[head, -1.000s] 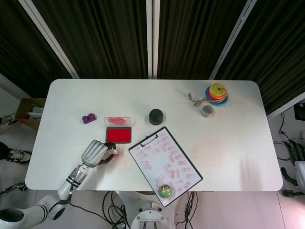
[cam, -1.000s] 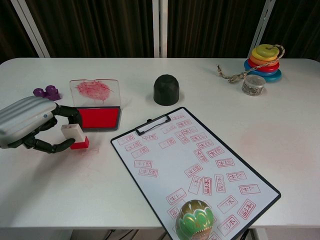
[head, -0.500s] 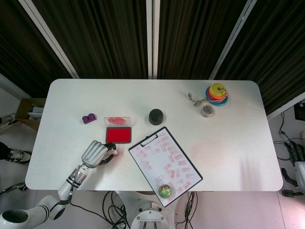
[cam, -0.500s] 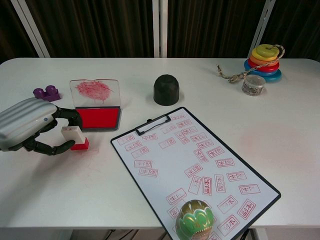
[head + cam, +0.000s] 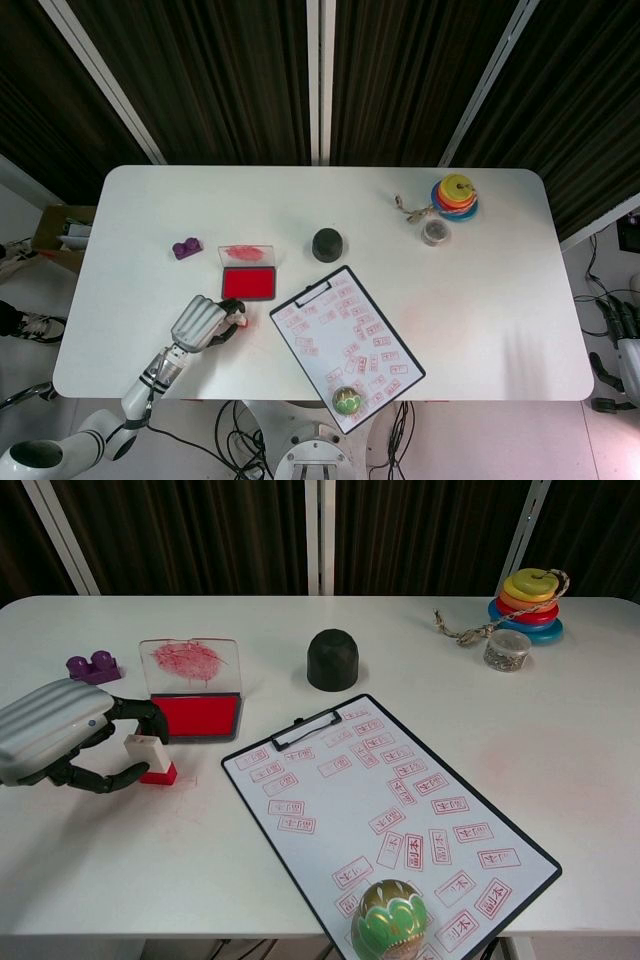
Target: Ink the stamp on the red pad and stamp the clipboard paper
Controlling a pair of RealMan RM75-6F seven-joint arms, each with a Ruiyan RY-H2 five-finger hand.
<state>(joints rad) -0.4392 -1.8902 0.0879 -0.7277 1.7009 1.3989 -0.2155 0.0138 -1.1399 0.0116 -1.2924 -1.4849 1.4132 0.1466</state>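
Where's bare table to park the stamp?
Bare table lies right of the clipboard, below the ring stack, and along the far edge behind the ink pad. It is crowded around the left hand, stamp and pad.

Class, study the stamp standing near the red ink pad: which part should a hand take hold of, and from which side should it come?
Grip the stamp by its white upper body, leaving the red base free for inking. It stands upright, and the left hand already lies on its left, fingers around it, so come from the left.
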